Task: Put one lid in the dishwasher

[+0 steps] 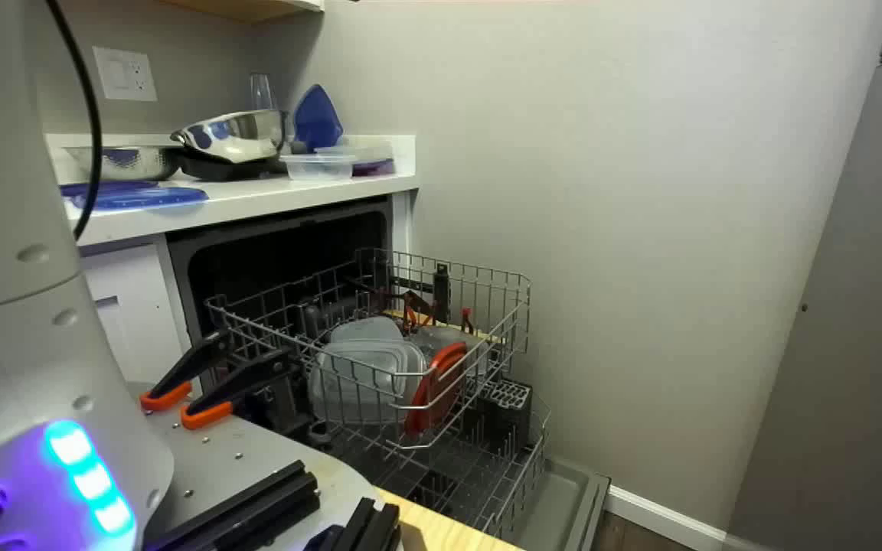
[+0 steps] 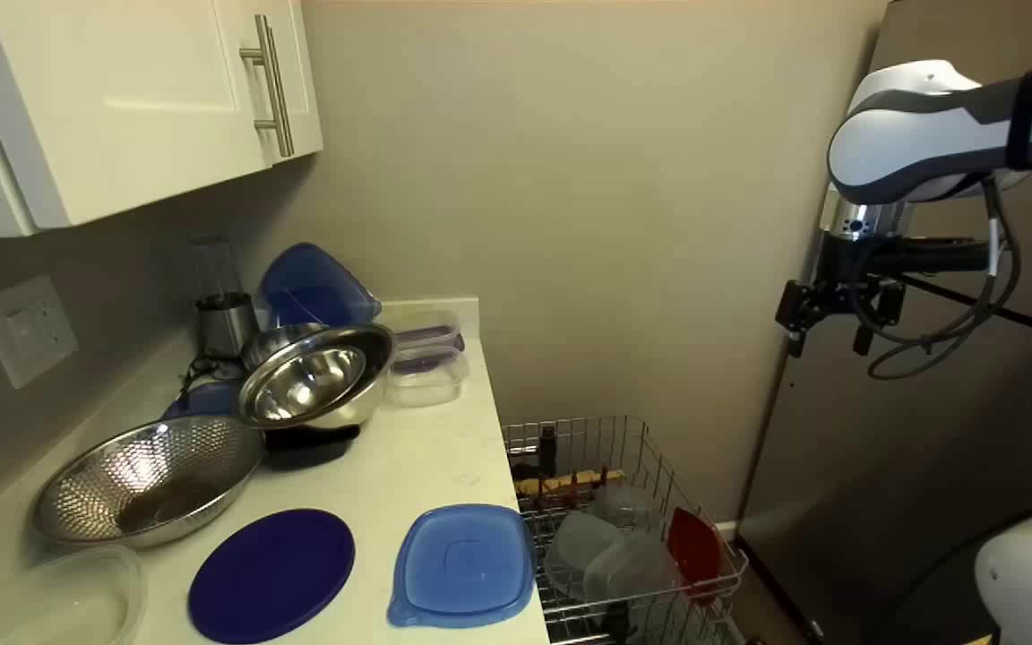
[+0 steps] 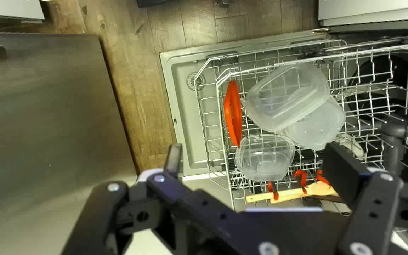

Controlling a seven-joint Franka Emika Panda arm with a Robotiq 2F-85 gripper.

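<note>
A: Where is the blue lid (image 2: 462,560) relative to the jaws?
B: Flat on the tabletop (image 2: 449,448), at its edge above the dishwasher (image 1: 280,249). The jaws hang higher, well apart, out past that edge.
A: Containers?
B: Wire rack (image 1: 491,302) pulled out; holds clear containers (image 3: 287,97), a red piece (image 3: 233,113), wooden utensils (image 3: 289,194).
A: And the jaws?
B: Spread wide, only air between.
</note>
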